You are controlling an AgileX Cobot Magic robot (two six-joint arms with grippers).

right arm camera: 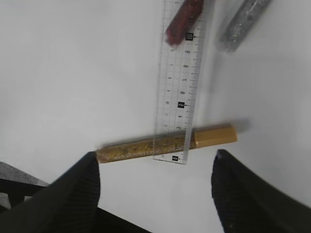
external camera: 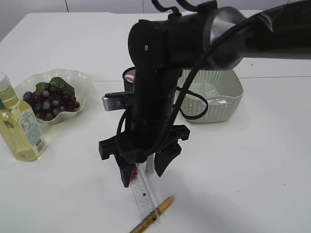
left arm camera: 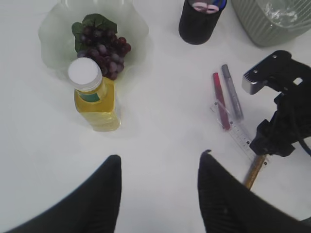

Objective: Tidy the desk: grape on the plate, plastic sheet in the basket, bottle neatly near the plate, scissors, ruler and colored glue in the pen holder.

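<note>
1. Because the plastic sheet belongs in it, the pale green ribbed plastic basket (external camera: 214, 99) stands well beyond the right gripper (right arm camera: 154, 182), with what looks like crumpled clear plastic sheet (left arm camera: 282, 12) already inside.
2. Since grapes go on the plate, the frosted, wavy-edged plastic plate (external camera: 77, 82) holds the dark purple grape bunch with green leaves (external camera: 51, 99), well apart from both sets of fingers.
3. While the bottle only needs to sit near the plate, the clear plastic bottle of yellow liquid with a white cap (left arm camera: 95, 99) stands upright just beside it, ahead of the left gripper (left arm camera: 160, 189), whose fingers are spread and hold nothing.
4. As the collecting point, the black cylindrical pen holder (left arm camera: 199, 22) stands far ahead of the left fingers, pink scissor handles (left arm camera: 205, 7) showing inside.
5. Lying flat, the clear plastic ruler (right arm camera: 179, 87) crosses over the gold glitter glue tube (right arm camera: 165, 144), just ahead of the right fingers.
6. Spread wide and empty, the right fingers (right arm camera: 73, 189) straddle the ruler's width, apparently lining up a pick.
7. Farther ahead lie the red glitter glue tube (right arm camera: 183, 22), its tip on the ruler, and the silver glitter glue tube (right arm camera: 240, 24) beside it.
</note>
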